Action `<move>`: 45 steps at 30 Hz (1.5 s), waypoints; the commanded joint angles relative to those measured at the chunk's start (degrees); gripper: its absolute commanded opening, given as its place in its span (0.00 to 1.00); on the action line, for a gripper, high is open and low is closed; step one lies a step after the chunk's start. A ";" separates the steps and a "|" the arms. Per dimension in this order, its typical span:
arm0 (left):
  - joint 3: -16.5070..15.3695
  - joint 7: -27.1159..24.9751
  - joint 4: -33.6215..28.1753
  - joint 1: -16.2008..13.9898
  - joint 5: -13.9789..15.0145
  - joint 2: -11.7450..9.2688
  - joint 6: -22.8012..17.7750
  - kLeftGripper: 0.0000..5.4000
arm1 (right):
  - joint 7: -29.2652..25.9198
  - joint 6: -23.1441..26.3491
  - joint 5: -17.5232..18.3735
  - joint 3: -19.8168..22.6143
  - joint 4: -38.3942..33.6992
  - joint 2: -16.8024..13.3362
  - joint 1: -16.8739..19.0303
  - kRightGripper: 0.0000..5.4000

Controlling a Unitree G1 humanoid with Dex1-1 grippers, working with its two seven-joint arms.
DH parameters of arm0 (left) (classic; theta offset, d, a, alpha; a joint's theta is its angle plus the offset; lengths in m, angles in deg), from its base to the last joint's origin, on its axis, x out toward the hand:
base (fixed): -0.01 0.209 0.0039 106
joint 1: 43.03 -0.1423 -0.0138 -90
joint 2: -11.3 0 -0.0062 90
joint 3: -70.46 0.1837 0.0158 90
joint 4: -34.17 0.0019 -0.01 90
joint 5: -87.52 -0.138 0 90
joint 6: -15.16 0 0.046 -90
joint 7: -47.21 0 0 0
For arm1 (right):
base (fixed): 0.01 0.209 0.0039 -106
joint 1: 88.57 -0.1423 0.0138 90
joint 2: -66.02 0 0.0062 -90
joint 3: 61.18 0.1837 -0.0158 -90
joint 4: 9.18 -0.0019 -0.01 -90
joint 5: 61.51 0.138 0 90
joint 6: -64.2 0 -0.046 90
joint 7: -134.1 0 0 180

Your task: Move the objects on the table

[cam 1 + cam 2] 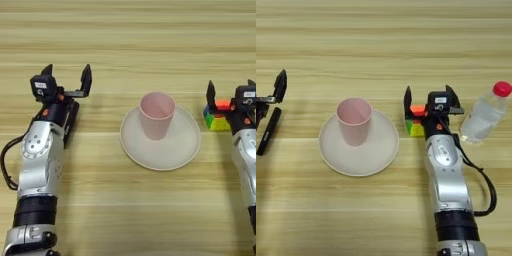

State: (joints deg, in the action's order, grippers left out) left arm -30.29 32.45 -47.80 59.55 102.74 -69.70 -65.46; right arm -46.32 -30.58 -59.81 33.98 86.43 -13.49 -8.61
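Because your right gripper (428,100) straddles the puzzle cube (416,122) with jaws open, you seem ready to grasp it, while your left gripper (67,80) waits open.

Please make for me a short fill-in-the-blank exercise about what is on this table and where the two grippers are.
1. The pink cup stands upright on the beige ____.
2. The right gripper has its open fingers around the multicoloured ____.
3. The clear bottle on the table has a cap of ____ colour.
4. The black marker pen lies under the ____ gripper.

Missing words: plate; puzzle cube; red; left
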 commanded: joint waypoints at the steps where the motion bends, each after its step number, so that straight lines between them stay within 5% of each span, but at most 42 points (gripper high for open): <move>1: -0.28 0.56 2.02 1.36 -0.63 -0.33 0.84 1.00 | -0.08 0.37 0.37 0.17 2.65 0.48 0.18 1.00; 14: -0.98 1.72 14.44 3.82 -2.03 -0.44 5.02 1.00 | -0.24 -1.79 0.92 1.75 11.84 0.47 -1.78 1.00; 34: -0.67 1.96 16.00 4.01 -2.02 -0.20 6.08 1.00 | -0.94 -3.90 1.39 2.46 19.29 0.19 -3.75 1.00; 45: -0.78 2.21 15.97 3.72 -1.89 -0.14 6.09 1.00 | -1.01 -4.15 1.02 2.58 19.16 0.19 -3.27 0.77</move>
State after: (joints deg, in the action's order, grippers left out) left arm -31.12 34.34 -32.21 62.65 101.38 -69.98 -59.75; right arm -47.51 -34.35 -59.13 36.15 105.45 -12.95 -11.61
